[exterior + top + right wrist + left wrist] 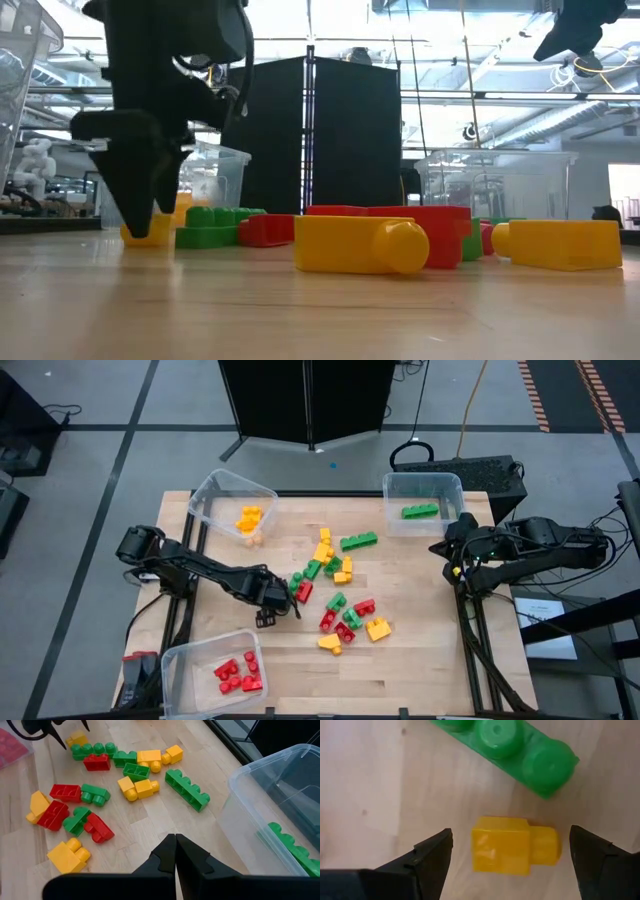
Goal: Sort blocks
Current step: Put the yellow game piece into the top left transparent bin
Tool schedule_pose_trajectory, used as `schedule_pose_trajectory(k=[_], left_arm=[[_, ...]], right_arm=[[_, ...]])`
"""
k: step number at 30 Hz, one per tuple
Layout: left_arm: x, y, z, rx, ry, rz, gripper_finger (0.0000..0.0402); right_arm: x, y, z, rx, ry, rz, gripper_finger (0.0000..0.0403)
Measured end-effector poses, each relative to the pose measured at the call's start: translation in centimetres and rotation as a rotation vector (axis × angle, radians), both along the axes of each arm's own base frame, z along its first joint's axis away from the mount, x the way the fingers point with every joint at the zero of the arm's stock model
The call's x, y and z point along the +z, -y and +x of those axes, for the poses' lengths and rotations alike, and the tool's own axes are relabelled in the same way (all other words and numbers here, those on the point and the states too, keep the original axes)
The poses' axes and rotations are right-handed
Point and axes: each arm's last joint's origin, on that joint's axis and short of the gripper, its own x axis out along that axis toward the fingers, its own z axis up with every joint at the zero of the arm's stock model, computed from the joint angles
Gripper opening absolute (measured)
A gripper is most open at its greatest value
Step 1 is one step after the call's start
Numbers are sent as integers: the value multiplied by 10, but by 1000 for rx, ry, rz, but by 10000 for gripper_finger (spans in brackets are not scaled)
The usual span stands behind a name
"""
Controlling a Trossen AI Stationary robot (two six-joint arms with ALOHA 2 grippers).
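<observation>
On the table, small yellow one-stud block (512,845), left gripper (512,852) spread wide around it.

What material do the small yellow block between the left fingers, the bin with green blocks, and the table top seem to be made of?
Yellow block: probably moulded plastic, smooth and slightly glossy, with soft highlights on its faces.
Bin with green blocks: clear, thin plastic; the green block inside shows through its wall.
Table top: looks like light wood, matte, with visible grain and plank seams.
</observation>
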Motion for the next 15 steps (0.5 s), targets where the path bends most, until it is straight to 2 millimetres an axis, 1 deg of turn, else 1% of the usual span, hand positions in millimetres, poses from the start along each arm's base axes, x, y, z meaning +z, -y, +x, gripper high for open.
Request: schedule_pose_trajectory(k=[3,11,13,15], left_arm=[[-8,0,-5,16,-11,-36,297],[-17,1,-6,6,28,-93,297],[-20,2,-6,2,39,-113,290],[-20,2,-6,4,39,-118,275]], right_arm=[[0,0,0,0,0,0,6],[0,0,0,0,0,0,6],[0,0,0,0,1,0,6],[0,0,0,-1,1,0,6]])
